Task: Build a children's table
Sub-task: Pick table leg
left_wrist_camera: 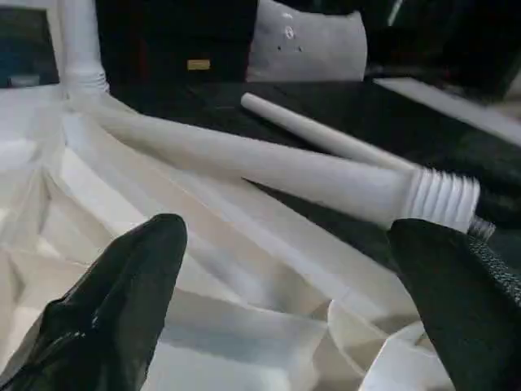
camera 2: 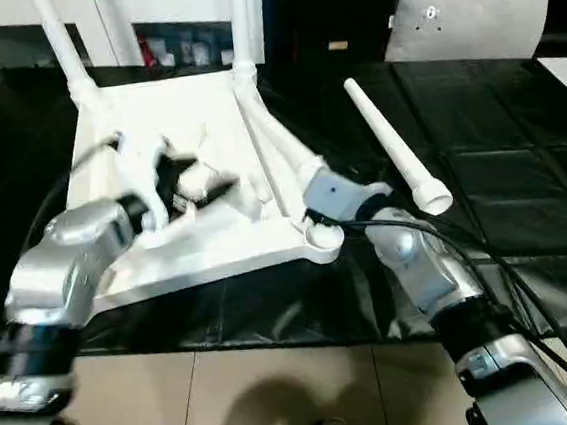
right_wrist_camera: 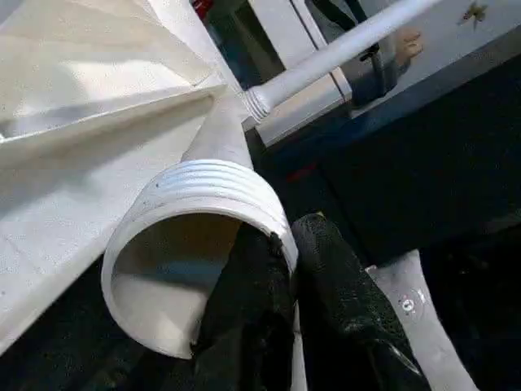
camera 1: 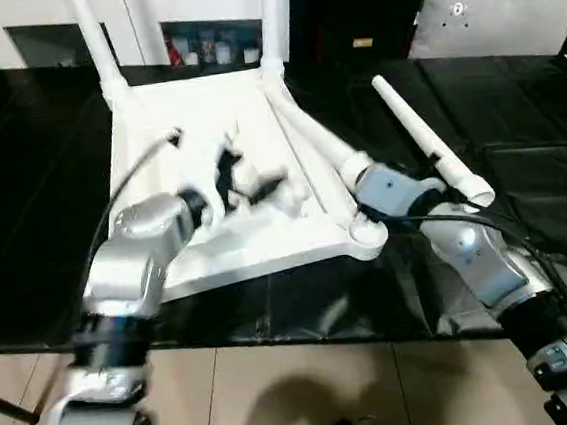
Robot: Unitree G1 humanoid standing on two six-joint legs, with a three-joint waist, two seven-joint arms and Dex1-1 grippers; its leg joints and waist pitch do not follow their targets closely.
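The white table top lies upside down on the black cover, ribbed underside up. Two legs stand in its far sockets. A third leg lies slanted along the top's right edge. My right gripper is shut on the rim of its threaded open end, one finger inside and one outside, just above the near right corner socket. The fourth leg lies loose on the cover to the right. My left gripper hovers open over the ribs, holding nothing.
A pale grey cushion-like panel leans at the back right. White cabinets stand behind the table. The black cover's front edge drops to a tiled floor. Cables run along my right forearm.
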